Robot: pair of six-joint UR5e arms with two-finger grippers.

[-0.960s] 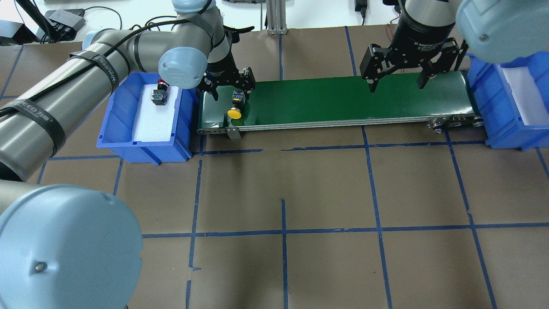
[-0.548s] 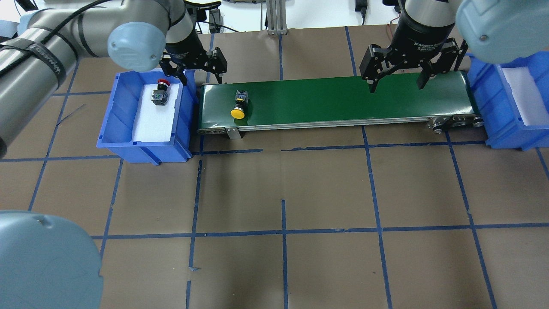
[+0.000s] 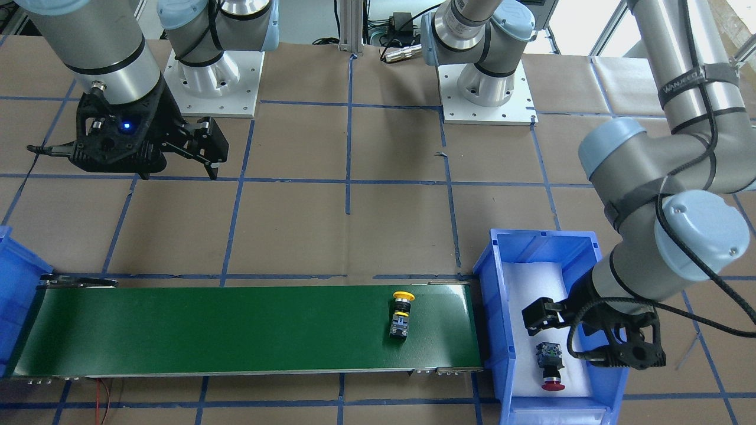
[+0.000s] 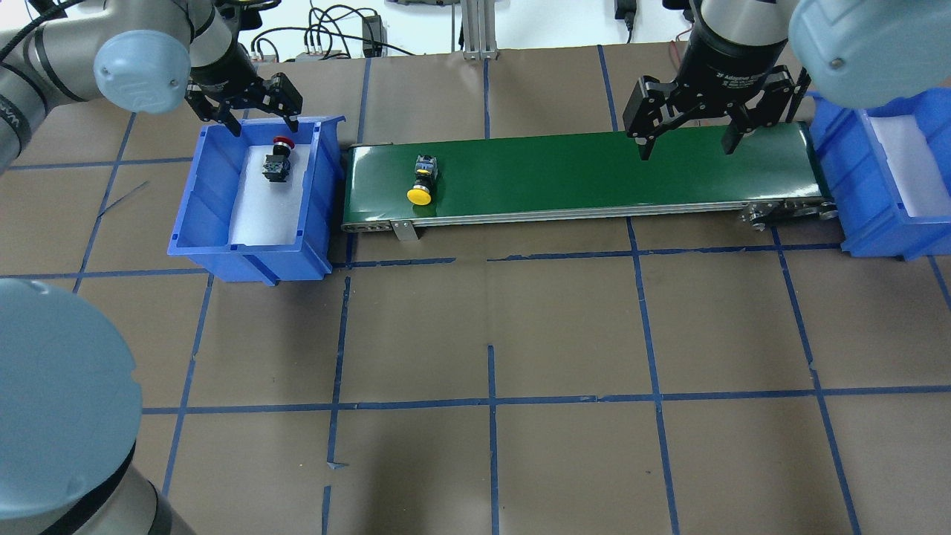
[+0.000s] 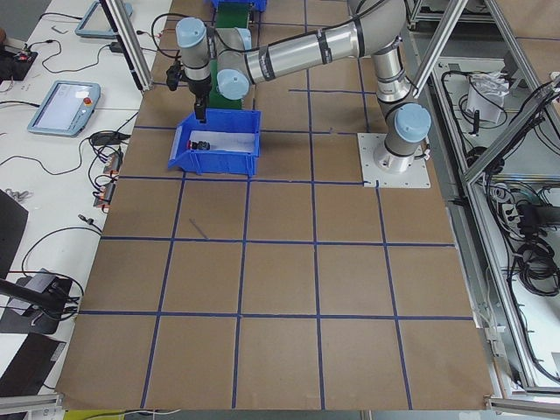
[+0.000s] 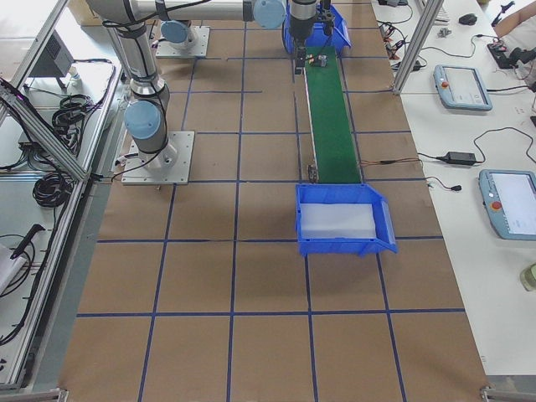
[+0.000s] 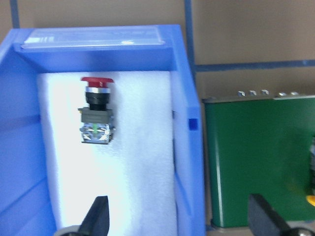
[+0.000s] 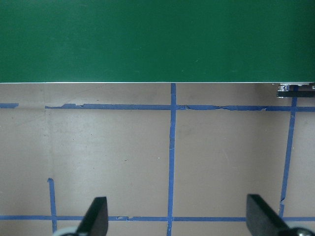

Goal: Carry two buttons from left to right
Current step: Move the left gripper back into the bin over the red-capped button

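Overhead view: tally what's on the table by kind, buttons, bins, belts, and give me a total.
Buttons: 2, the yellow button and the red button
Blue bins: 2, the left bin and the right bin
Green conveyor belt: 1
Total: 5

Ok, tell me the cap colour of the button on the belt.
Yellow cap, clearest in the overhead exterior view.

Yellow button (image 7: 312, 198) cut off at left wrist view's right edge; right bin (image 4: 854, 212) cropped overhead.
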